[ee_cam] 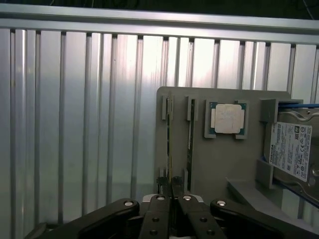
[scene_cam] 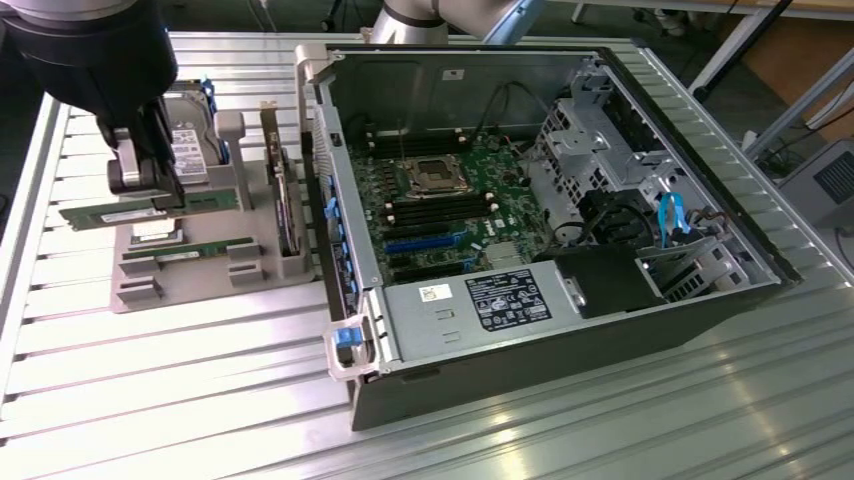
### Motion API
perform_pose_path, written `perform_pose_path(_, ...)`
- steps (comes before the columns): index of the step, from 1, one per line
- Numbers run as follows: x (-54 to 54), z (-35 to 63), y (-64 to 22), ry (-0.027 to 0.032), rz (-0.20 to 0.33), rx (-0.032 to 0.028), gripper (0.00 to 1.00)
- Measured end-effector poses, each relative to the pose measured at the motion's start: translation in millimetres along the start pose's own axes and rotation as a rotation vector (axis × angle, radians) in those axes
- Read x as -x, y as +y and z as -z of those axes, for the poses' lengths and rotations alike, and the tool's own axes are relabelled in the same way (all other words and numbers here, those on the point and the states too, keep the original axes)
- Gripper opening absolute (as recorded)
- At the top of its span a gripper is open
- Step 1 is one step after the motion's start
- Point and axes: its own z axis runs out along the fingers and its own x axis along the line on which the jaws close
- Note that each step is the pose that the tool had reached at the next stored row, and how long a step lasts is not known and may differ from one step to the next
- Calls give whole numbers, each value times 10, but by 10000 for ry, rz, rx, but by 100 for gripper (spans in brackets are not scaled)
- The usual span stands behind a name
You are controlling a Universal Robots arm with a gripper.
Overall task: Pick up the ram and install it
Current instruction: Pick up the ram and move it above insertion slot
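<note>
Well, exterior view first. At ten o'clock of the frame, gripper [scene_cam: 144,192] down over the gray holder [scene_cam: 180,288], fingers pressed together on the ram [scene_cam: 94,215]. Pinches that green stick near its middle. Roughly level, white label showing, one end jutting toward nine o'clock past the holder's edge. Cannot tell whether lifted clear of its slot. At five o'clock of the gripper, a second stick [scene_cam: 200,252] seated in the holder. At one o'clock of the gripper, hard drive [scene_cam: 196,130] lying flat at the holder's far end. At three o'clock of the holder, just beside it, open computer case [scene_cam: 534,375] lying on its side. Inside, motherboard [scene_cam: 461,235] with black memory slots [scene_cam: 427,212] near its middle. At six o'clock of the board, silver power supply [scene_cam: 494,300]. Everything on a slatted metal table [scene_cam: 174,400].

Now the wrist view. Gripper [ee_cam: 172,191] closed tight on the ram [ee_cam: 169,144], seen edge-on as a thin line running away from the fingertips along the holder [ee_cam: 219,169]. Just beside it and parallel, the second stick [ee_cam: 190,139], apart from the fingers. Beyond that stick, square silver processor [ee_cam: 227,118] flat in its own recess. Farther along the same side, hard drive [ee_cam: 291,149] with its white label. Under the holder, the slatted table [ee_cam: 75,124].
</note>
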Motion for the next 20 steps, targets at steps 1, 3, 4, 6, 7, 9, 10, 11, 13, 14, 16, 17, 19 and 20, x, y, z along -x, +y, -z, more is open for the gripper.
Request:
perform_pose_path(1, 0, 10, 0, 0, 0, 0, 12)
perform_pose_path(3, 0, 30, 0, -1, 0, -1, 12)
perform_pose_path(4, 0, 43, 0, -1, 0, -1, 12)
perform_pose_path(6, -1, 82, 0, 1, 0, 0, 12)
perform_pose_path(7, -1, 95, 0, -1, 0, -1, 12)
perform_pose_path(9, -1, 111, 0, 0, 0, 0, 12)
perform_pose_path(10, -1, 117, 0, 0, 0, 0, 12)
perform_pose_path(11, -1, 121, 0, -1, 0, -1, 12)
perform_pose_path(13, -1, 134, 0, 0, 0, 0, 12)
perform_pose_path(14, -1, 141, 0, 0, 0, 0, 12)
perform_pose_path(16, -1, 166, 0, -1, 0, -1, 12)
perform_pose_path(17, -1, 177, 0, 0, 0, -1, 12)
perform_pose_path(19, -2, 193, 0, 0, 0, 0, 12)
perform_pose_path(20, -2, 202, 0, 0, 0, 0, 12)
